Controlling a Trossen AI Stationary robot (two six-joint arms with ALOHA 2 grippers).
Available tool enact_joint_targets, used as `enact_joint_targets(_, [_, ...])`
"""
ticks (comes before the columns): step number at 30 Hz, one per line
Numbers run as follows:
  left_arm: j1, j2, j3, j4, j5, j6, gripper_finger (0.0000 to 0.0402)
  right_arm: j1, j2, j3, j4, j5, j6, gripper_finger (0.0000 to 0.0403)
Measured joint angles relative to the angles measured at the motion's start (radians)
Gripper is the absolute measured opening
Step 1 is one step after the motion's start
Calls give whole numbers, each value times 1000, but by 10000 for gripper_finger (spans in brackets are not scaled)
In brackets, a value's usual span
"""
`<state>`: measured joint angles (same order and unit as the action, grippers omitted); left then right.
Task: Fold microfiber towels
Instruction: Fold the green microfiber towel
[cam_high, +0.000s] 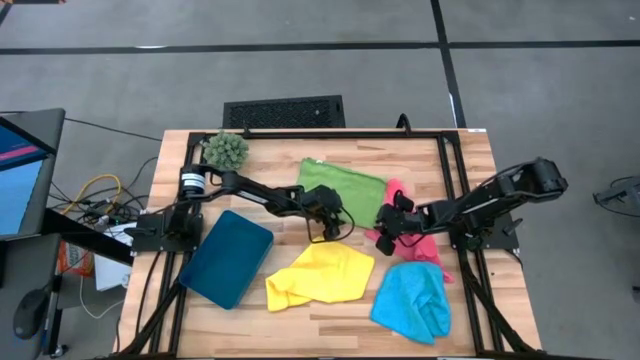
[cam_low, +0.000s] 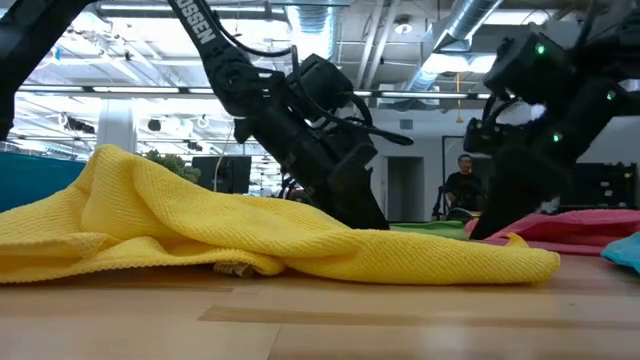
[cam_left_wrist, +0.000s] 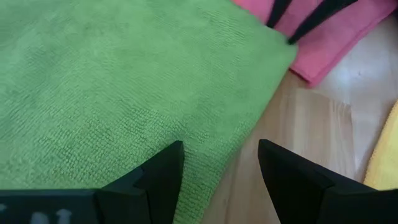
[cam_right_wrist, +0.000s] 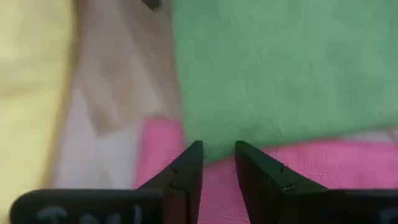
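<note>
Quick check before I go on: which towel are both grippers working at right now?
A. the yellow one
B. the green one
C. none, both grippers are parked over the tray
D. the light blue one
B. In the high view the left gripper and right gripper sit at the near corners of the green towel, and both wrist views look onto green cloth; the right one is over its edge where it meets the pink towel.

Right pincer (cam_right_wrist: 217, 155) parted over pink towel (cam_right_wrist: 348, 168), green towel (cam_right_wrist: 280, 68) beyond
</note>
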<state>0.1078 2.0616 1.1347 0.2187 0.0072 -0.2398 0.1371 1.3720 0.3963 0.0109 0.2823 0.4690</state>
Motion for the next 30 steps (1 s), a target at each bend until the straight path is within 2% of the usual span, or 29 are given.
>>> enact_joint_targets(2, [2, -24, 0, -13, 3, 3, 203, -5, -25, 39, -24, -1, 2, 119])
enact_joint_targets(6, [9, -60, 1, -60, 10, -8, 203, -15, -96, 95, -195, 16, 54, 119])
enact_joint_targets(10, [30, -96, 1, -40, 57, -50, 203, -60, -172, 125, -314, 42, 253, 119])
enact_joint_targets(13, [57, -129, 2, -35, 97, -72, 203, -103, -221, 126, -346, 30, 435, 119])
enact_joint_targets(16, [95, -150, 2, -57, 126, -79, 203, -114, -251, 127, -282, 31, 480, 119])
enact_joint_targets(19, [139, -162, 2, -138, 177, -65, 203, -110, -233, 129, -196, 29, 426, 118])
enact_joint_targets(22, [171, -161, -17, -188, 156, -74, 203, -113, -156, 128, -187, 29, 436, 114])
enact_joint_targets(26, [189, -160, -48, -134, 150, -69, 200, -127, -54, 127, -184, 22, 571, 108])
enact_joint_targets(30, [193, -160, -71, -142, 125, -15, 175, -110, -40, 128, -145, 11, 676, 108])
